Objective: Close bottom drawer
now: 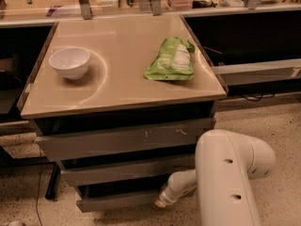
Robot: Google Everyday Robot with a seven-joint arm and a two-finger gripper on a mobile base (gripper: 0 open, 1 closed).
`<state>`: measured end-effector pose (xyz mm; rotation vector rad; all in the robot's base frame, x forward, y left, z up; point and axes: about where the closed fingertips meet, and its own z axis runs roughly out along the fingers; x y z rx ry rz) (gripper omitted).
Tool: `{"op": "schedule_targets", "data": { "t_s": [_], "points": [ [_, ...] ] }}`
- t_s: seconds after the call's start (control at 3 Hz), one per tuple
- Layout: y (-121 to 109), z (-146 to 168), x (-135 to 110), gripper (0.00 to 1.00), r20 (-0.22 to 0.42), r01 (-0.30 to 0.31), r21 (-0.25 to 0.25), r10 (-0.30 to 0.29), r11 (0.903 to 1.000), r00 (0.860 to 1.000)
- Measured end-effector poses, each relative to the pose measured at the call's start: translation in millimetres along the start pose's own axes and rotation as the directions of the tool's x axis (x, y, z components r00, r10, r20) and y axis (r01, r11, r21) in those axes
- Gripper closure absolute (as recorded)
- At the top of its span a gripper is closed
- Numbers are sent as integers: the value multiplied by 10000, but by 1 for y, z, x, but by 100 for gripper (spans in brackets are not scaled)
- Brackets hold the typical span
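A speckled stone floor [277,121] runs under a workroom lined with dark, open-fronted benches [244,36] and a cluttered counter along the far wall. In the middle stands a cabinet with a smooth tan top [122,79]. It is the largest thing in view and has three grey drawer fronts stacked below the top.

The robot's white arm [230,178] fills the lower right corner. It is a thick rounded link, and a slimmer white wrist [181,186] reaches from it down and left toward the cabinet.

The widest drawer front [127,142] sits just under the top and carries pale scratch marks. The mid-width front [124,171] lies beneath it. The bottom drawer [117,201] is the narrowest and lowest, close to the floor. It has a plain flat front with a dark gap showing above it.

A green snack bag [171,60] lies flat on the right half of the top. A white bowl [69,62] stands upright on the left half, well apart from the bag.

The gripper [161,203] is at the end of the wrist, low and against the right end of the bottom drawer's front. Only its tan tip shows, and I cannot tell whether it is spread or closed.
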<state>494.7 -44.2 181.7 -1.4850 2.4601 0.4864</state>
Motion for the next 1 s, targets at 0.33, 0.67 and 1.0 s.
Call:
{"op": "schedule_targets", "data": {
  "t_s": [0.33,0.67,1.0],
  "points": [
    [0,0,0,18,0,0,0,0,10000,10000],
    [0,0,0,0,0,0,-2,0,10000,10000],
    [0,0,0,0,-1,0,-2,0,10000,10000]
  ]
}}
